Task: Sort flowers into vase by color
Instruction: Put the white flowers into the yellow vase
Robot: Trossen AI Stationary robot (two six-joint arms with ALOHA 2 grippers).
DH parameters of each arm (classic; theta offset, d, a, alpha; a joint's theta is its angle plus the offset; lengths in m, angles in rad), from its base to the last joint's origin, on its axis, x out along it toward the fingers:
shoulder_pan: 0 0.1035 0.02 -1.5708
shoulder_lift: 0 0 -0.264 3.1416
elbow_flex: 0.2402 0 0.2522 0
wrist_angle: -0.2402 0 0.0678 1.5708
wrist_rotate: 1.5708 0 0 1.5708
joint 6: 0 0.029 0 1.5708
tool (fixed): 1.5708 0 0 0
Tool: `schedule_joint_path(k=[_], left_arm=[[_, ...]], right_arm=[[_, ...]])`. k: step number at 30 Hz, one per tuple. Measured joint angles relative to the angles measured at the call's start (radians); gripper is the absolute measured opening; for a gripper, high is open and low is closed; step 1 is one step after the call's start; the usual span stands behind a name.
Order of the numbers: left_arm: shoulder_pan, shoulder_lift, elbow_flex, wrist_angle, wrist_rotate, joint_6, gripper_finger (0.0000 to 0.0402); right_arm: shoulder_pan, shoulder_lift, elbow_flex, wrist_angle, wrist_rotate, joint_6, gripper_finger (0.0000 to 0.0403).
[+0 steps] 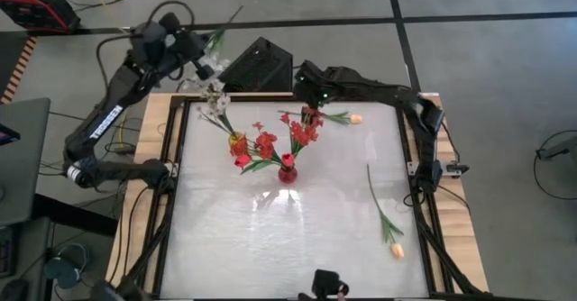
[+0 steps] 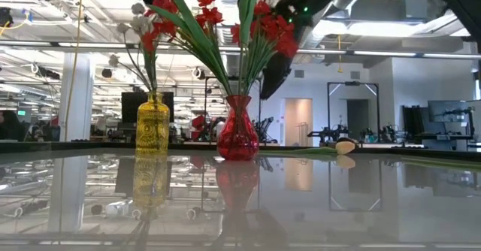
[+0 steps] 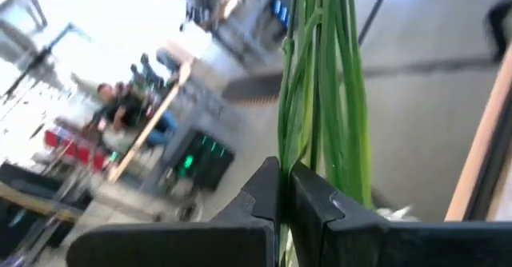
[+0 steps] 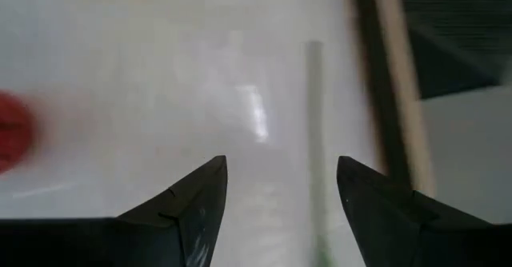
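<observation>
Stems of a white spray (image 1: 213, 65) run lengthwise from the left gripper's (image 3: 282, 189) pinch.

A: Left gripper (image 3: 284, 199): state?
B: Fingers (image 3: 258, 193) pressed together on green stems (image 3: 324, 83); the stems rise straight up past them.
A: Background?
B: Blurred. A seated person (image 3: 124, 107), a wooden rail (image 3: 480, 151) at one edge, grey floor (image 3: 416, 107) behind the stems.

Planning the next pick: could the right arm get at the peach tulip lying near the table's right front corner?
Probably yes. The right end effector is open and empty, and the peach tulip lies alone on bare table, well apart from the vases.
</observation>
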Motion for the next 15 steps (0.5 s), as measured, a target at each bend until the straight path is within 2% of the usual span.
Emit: schedule_joint_path(k=[6,9,15], left_arm=[[-0.041,-0.077,0.000,0.086,0.167,-0.136,0.0000],[-0.082,-0.113,0.002,0.124,0.266,-0.206,0.0000],[-0.189,-0.162,0.001,0.138,0.348,-0.355,0.0000]], right_arm=[[0.003,-0.109,0.000,0.003,0.154,0.000,0.0264],[0.015,-0.172,0.000,0.004,0.175,0.000,0.0264],[0.072,-0.278,0.001,0.010,0.175,-0.018,0.0264]])
